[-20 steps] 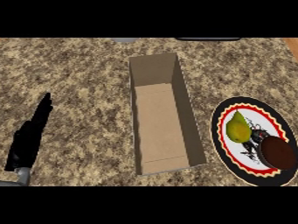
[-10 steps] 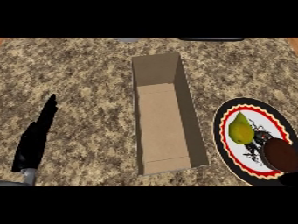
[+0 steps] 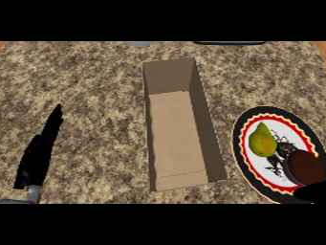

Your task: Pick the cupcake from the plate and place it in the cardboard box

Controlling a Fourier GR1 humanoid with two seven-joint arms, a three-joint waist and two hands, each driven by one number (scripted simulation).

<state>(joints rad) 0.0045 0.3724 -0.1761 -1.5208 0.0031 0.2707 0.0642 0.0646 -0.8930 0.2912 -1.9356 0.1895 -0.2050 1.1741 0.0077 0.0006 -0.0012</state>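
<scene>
Cupcake point(image 3: 306, 166) and pear point(image 3: 262, 141) on plate point(image 3: 244, 125), box point(image 3: 179, 129) beside, left hand point(image 3: 39, 150) fingers straight, right hand point(image 3: 322, 193) touching plate's edge, grip unclear

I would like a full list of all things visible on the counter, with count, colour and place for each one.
cardboard box: one, brown, open and empty, long, at the middle of the counter.
plate: one, round, black rim with red and white rings, right of the box.
cupcake: one, dark brown, on the plate's near right part.
pear-shaped fruit: one, yellow-green, on the plate, left of the cupcake.
counter: one, speckled brown and beige stone.
dark objects at the far edge: two, cut off, too little visible to name.
left hand: one, black, fingers straight, resting at the left, away from the box.
right hand: one, black, at the lower right edge, beside the cupcake; fingers not clear.
</scene>
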